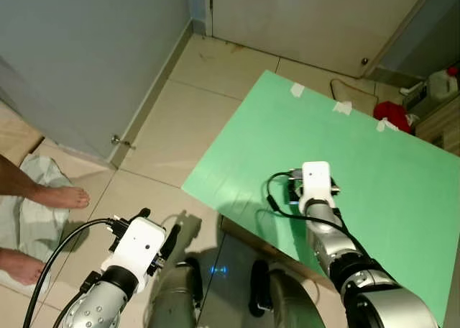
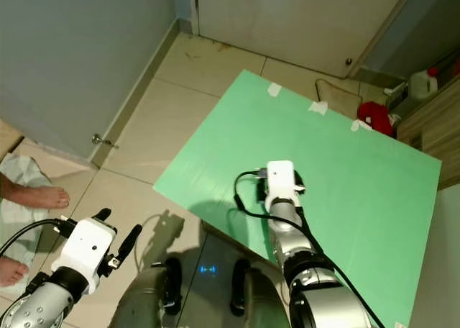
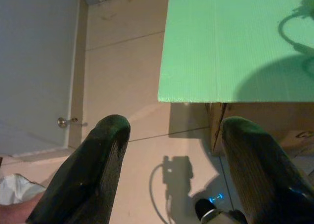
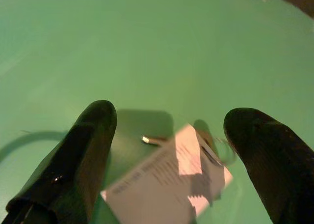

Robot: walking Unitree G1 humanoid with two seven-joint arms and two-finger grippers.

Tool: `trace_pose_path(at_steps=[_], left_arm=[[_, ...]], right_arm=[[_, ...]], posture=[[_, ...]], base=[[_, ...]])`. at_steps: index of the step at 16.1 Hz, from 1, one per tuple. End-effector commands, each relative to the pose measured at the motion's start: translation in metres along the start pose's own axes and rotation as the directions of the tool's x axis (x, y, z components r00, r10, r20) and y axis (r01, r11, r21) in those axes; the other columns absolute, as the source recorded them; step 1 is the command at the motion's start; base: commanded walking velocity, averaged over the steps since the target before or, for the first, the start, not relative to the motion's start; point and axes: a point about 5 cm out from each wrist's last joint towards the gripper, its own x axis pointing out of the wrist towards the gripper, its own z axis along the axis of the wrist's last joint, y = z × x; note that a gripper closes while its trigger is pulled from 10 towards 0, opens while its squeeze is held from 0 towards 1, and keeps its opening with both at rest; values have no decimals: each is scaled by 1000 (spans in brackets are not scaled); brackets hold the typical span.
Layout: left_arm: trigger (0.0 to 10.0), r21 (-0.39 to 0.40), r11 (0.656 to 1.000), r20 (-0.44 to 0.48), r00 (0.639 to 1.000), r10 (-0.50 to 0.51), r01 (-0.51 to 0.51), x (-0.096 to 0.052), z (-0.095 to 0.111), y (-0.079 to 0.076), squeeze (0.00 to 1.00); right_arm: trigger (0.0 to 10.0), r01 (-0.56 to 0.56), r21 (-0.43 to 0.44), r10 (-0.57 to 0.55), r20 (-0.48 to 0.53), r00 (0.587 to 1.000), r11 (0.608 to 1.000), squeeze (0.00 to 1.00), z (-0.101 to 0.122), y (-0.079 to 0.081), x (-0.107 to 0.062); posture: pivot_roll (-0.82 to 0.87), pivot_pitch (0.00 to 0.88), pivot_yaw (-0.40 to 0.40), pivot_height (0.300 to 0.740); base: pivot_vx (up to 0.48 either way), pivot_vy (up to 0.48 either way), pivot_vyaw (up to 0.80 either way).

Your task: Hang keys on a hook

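while its print blurs, a white tag [image 4: 167, 182] lies between the spread right claw [image 4: 171, 150].

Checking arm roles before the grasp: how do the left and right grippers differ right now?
The right gripper is extended over the green board, straddling a white paper tag with metal bits; the left gripper hangs high over the tiled floor, beside the board, with nothing between its fingers. Both are open.

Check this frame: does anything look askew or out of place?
Mildly. The green board lies skewed over a cardboard box, one corner overhanging the floor, far edge taped. A person's bare feet stand close to the left gripper. The right gripper hangs open over a white tag.
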Motion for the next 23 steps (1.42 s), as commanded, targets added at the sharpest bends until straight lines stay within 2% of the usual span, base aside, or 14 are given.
trace_pose_path(at_steps=[1,5,7,9,12,15,17,18,20,23], left_arm=[[10000,-2,1000,-22,1000,-10,10,-5,-2,-4,0],[10000,2,1000,-38,999,-19,19,-7,-3,-5,0],[10000,5,1000,-43,999,-22,23,-7,-3,-4,0],[10000,7,1000,-46,999,-25,25,-7,-3,-4,0],[10000,10,1000,-44,999,-28,29,-7,-1,-5,0],[10000,3,1000,-46,998,-31,31,-7,0,-8,0],[10000,-2,999,-43,998,-35,35,-6,0,-10,0],[10000,-4,999,-41,999,-36,36,-4,1,-10,0],[10000,-7,999,-36,999,-35,35,-1,2,-10,0],[10000,-13,1000,-31,999,-26,26,0,3,-9,0]], right_arm=[[10000,32,48,-28,-78,997,998,0,-14,-4,-3],[10000,67,212,-19,-218,976,975,0,-33,0,-9],[10000,70,318,23,-282,959,946,0,-42,4,-12],[10000,4,319,89,-277,957,948,0,-45,12,-16],[10000,-77,278,161,-296,941,958,0,-64,16,-29],[10000,-132,243,204,-301,932,961,0,-83,12,-48],[10000,-149,229,216,-302,929,962,0,-87,9,-58],[10000,-159,217,219,-288,932,963,0,-86,8,-62],[10000,-185,212,230,-211,950,959,0,-69,10,-61],[10000,-251,209,272,-77,959,945,0,-23,11,-59]], posture=[[276,356,-44,722],[274,362,-37,722],[267,366,-31,722],[260,367,-32,722],[251,371,-43,722],[229,374,-55,722],[220,373,-57,722],[213,370,-60,722],[206,365,-60,722],[211,362,-63,722]], base=[[0,0,0],[0,0,0],[0,0,0],[0,0,0],[0,0,0],[0,0,0],[0,0,0],[0,0,0],[0,0,0],[0,0,0]])
